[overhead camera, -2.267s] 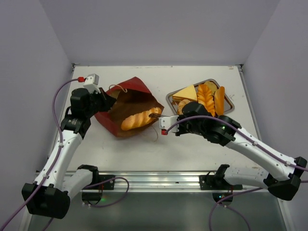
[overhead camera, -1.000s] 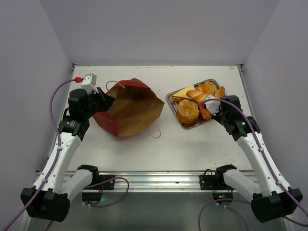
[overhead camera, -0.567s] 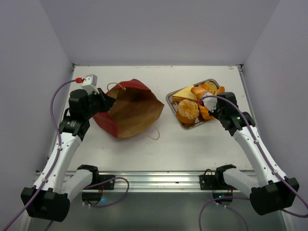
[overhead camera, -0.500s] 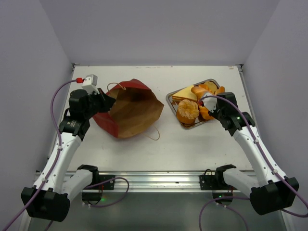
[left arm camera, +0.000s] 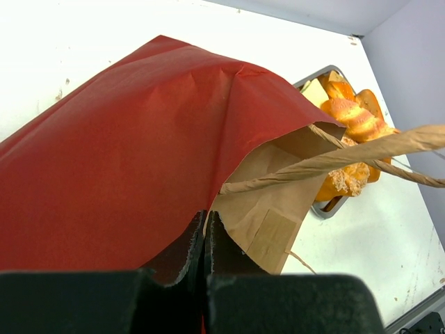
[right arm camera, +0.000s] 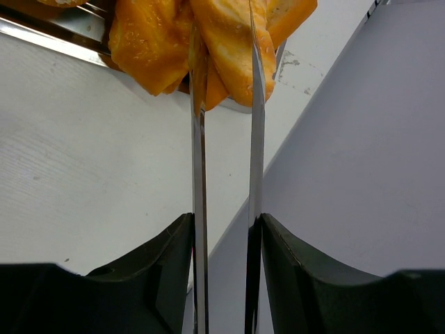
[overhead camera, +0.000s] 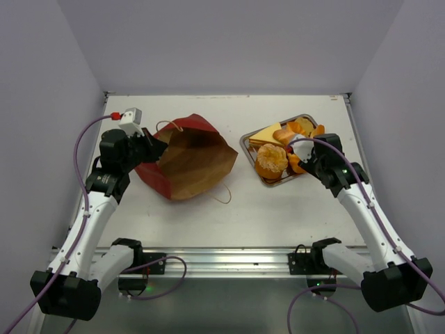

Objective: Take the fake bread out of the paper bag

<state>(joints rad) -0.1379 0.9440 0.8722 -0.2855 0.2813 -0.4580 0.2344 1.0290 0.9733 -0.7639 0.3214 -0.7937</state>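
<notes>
Nearest the arms, a thin string handle (overhead camera: 221, 195) is trailing from the paper bag (overhead camera: 191, 156) onto the bare worktop (overhead camera: 229, 223). The bag is lying on its side on the worktop's left half. Its mouth is gaping toward the right and showing its brown kraft inside. The left gripper (left arm camera: 206, 217) is reaching in from the left edge. Its fingers are pressing together on the bag's red rim and pinching the paper between them.

On the right half, the right gripper (right arm camera: 224, 223) is clasping the metal tongs (right arm camera: 200, 174), one finger bearing on each blade. The blades are standing slightly apart and reaching over the rim of the steel tray (overhead camera: 244, 144). Their tips are lying among orange-golden pieces, and whether they are squeezing one cannot be told.

The fake bread (overhead camera: 271, 160) is sitting heaped in this tray, toward the far right corner. A round bun is lying at the tray's near end. The yellow-topped sandwich (overhead camera: 268, 133) is lying behind it, and glossy rolls (overhead camera: 306, 127) are crowding the far side.
</notes>
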